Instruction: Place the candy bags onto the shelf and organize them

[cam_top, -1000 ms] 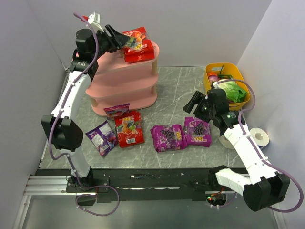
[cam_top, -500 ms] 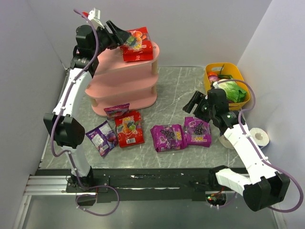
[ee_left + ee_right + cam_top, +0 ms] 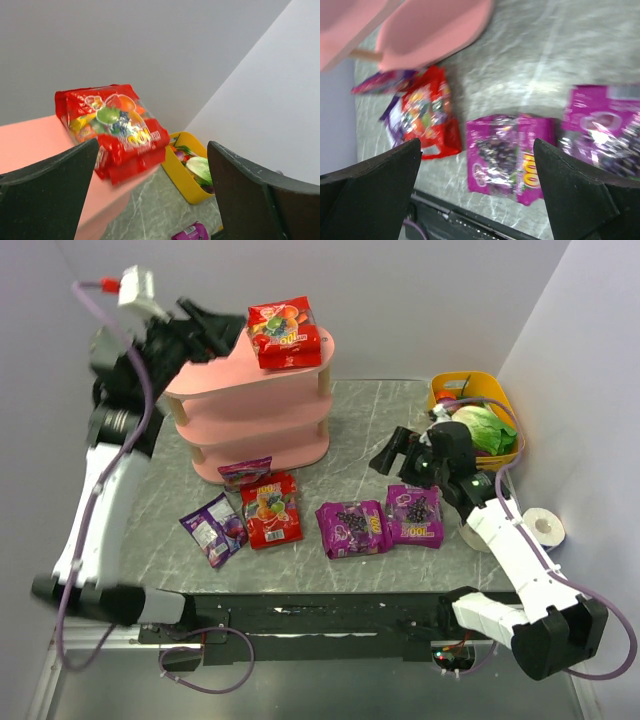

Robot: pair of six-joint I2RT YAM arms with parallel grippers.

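Observation:
A red candy bag [image 3: 284,332] lies on the top tier of the pink shelf [image 3: 250,405]; it also shows in the left wrist view [image 3: 112,127]. My left gripper [image 3: 222,328] is open and empty, just left of that bag. On the table lie a second red bag [image 3: 272,510], two blue-violet bags [image 3: 213,528] [image 3: 245,472] and two magenta grape bags [image 3: 353,528] [image 3: 415,515]. My right gripper [image 3: 395,452] is open and empty, hovering above the grape bags [image 3: 507,157].
A yellow tub [image 3: 478,415] with green vegetables stands at the back right. A white roll [image 3: 545,527] sits by the right wall. Grey walls close in both sides.
My left gripper has let go of the red bag on the top tier and pulled back to the left and up. My right gripper has shifted slightly left.

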